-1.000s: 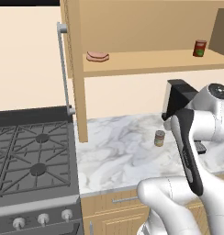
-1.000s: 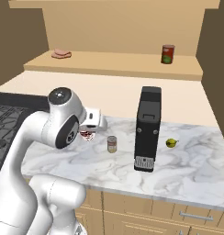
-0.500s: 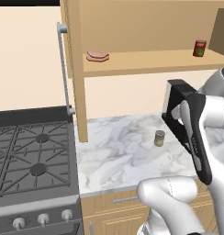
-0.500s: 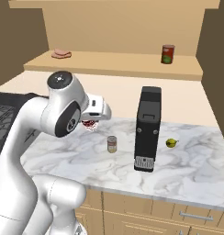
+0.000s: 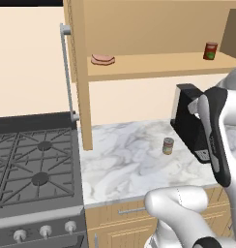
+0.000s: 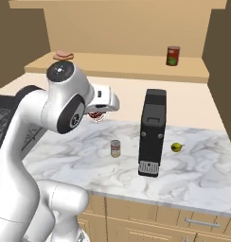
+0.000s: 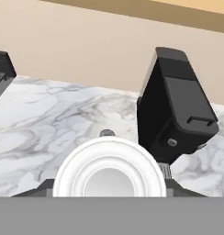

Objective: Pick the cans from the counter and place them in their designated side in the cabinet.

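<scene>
A large light-wood wall cabinet (image 5: 139,29) hangs open above the kitchen, its door (image 5: 76,72) swung out edge-on with a long grey bar handle (image 5: 66,72) facing the stove. One plank shelf (image 6: 112,64) runs across it. Below lies the white marble surface (image 5: 125,164) with grey veins, set over light wood drawers, and to its left a black gas stove (image 5: 33,164).

The white robot arm (image 6: 51,118) rises in front of the surface. Its pincer (image 6: 96,115) is raised above the surface, near the back wall, and is clamped on a white mug with a red pattern (image 6: 95,116) — in the hand view the mug's white rim and pale inside (image 7: 108,170) sit right between the finger tips.

A tall black appliance (image 6: 152,132) stands upright on the surface. Just left of it, apart from it, stands the grey-olive can with a yellowish label (image 6: 115,148), upright on the marble. To the right of the appliance lies a small yellow-green fruit (image 6: 177,147).

On the shelf, a red can with a green patch (image 6: 173,55) stands at the right end — a flat pinkish piece of food (image 5: 102,59) lies at the left end.
</scene>
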{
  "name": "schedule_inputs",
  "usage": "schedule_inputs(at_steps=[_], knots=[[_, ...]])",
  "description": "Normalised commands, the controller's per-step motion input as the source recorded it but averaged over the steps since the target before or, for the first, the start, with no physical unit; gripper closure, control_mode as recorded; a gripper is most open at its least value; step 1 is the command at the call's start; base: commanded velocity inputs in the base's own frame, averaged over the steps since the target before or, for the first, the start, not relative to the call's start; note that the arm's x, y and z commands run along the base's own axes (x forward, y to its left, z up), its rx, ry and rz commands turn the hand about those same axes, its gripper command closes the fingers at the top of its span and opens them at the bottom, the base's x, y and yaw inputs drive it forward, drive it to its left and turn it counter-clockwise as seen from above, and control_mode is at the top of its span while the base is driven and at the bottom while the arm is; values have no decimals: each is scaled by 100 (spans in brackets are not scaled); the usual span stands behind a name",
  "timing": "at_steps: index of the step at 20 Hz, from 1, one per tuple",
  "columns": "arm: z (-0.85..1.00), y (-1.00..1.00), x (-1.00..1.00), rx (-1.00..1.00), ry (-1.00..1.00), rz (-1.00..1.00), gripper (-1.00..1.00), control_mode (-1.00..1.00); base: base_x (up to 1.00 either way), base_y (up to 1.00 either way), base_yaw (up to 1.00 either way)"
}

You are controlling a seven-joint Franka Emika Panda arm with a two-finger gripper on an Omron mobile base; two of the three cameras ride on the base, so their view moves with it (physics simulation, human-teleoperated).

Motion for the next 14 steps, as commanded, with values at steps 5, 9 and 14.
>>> schedule_inputs(at_steps=[5, 9, 14], knots=[[32, -16, 0, -2, -11, 0, 100, -100, 0, 0, 0], [35, -14, 0, -3, -12, 0, 100, -100, 0, 0, 0], [30, -8, 0, -2, -13, 0, 100, -100, 0, 0, 0]])
